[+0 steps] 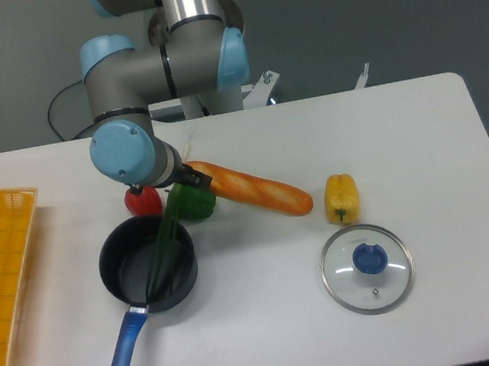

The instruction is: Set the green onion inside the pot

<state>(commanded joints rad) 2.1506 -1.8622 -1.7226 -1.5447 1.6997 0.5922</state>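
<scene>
Green onion (pixel 165 248) lies slanted across the pot (pixel 147 266), lower end on the near rim by the handle, upper end over the far rim toward the gripper (pixel 181 180). Crowded behind that rim: red pepper (pixel 142 199), green pepper (pixel 195 202), baguette (pixel 250 188). Bare table (pixel 272 324) right of the pot (lid (pixel 366 267) further right). Arm bends down over the rim; can't tell the jaw state, wrist hides it.

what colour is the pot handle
Blue, on the black pot; the handle shows clearly in the fixed camera view.
</scene>
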